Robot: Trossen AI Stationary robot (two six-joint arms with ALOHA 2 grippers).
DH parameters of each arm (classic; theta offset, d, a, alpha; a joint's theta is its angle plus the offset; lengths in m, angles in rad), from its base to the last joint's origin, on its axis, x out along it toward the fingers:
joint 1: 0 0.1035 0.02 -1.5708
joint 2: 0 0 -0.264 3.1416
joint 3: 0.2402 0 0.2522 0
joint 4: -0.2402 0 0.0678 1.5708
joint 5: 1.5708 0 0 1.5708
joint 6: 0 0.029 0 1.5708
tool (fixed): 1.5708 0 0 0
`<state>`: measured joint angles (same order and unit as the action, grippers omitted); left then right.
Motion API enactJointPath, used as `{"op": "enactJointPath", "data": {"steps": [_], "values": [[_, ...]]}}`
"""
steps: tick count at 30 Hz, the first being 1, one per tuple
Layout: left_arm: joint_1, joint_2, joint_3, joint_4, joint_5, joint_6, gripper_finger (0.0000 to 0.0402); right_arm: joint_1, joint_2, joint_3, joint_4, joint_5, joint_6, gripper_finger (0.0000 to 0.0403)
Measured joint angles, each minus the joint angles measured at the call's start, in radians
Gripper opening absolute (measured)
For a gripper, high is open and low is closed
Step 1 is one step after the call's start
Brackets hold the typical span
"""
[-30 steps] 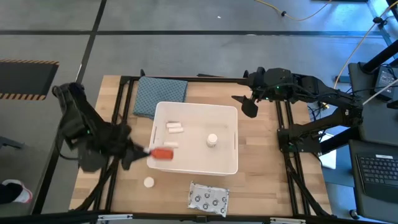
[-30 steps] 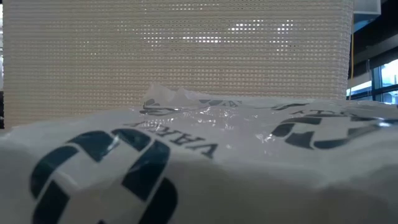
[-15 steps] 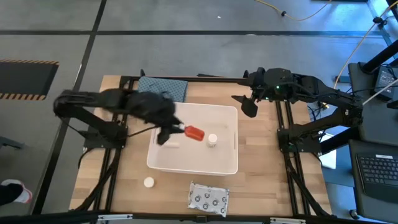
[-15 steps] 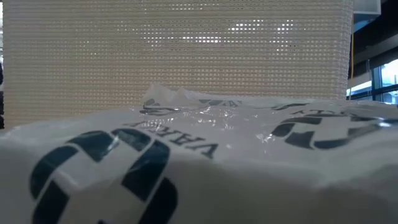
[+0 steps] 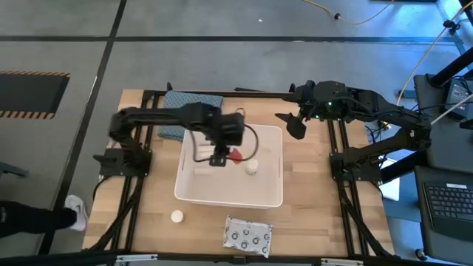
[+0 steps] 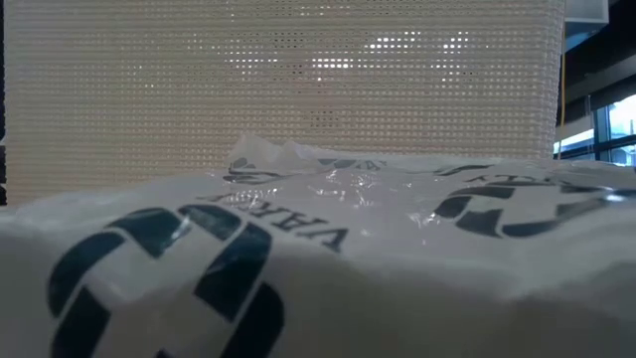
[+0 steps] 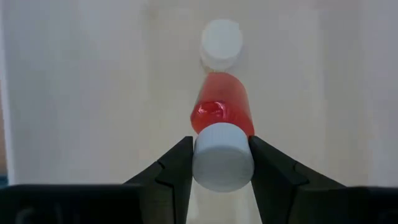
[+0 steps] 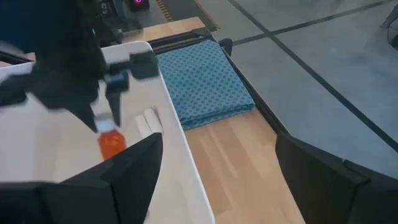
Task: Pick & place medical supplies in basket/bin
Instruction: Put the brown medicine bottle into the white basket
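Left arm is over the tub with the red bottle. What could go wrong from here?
The left gripper holds the red bottle only by its white cap, so it might swing or slip early. Released here, it may land on the small white bottle close by in the tub and knock it.

We note a blue-grey folded cloth (image 5: pixel 191 111) lying flat on the wooden desk (image 5: pixel 310 177) at its far edge, its surface patterned with small dots; the right wrist view shows it (image 8: pixel 205 81) squarely folded with layered edges, ahead of that arm's fingers and a little to one side. A black metal frame (image 5: pixel 344 192) runs along both sides of the desk. Grey floor (image 5: pixel 222 22) with dark seams surrounds the desk, with a yellow-and-black striped strip (image 5: pixel 33 74) beside a dark mat (image 5: pixel 26 94). A keyboard (image 5: pixel 451 199) sits at the right margin. A yellow cable (image 5: pixel 355 18) trails across the floor. A person's shoe (image 5: pixel 76 214) shows by the desk's left side.
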<state>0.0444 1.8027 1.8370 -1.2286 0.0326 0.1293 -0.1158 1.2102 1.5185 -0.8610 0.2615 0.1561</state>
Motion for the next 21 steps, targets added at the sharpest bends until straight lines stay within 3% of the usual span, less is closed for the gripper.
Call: {"op": "enactJointPath", "data": {"steps": [6, 12, 21], "values": [[-0.043, 0.144, 0.143, -0.095, -0.049, 0.124, 0.0125, 0.000, 0.000, 0.000, -0.030, 0.000, 0.005, 0.0312], [-0.081, 0.208, 0.150, -0.149, -0.173, 0.141, 0.0127, 0.000, 0.001, 0.000, -0.076, 0.000, 0.052, 0.0312], [-0.109, 0.288, 0.150, -0.101, -0.178, 0.173, 0.0127, 0.000, 0.001, 0.000, -0.079, 0.000, 0.052, 0.0312]]}}
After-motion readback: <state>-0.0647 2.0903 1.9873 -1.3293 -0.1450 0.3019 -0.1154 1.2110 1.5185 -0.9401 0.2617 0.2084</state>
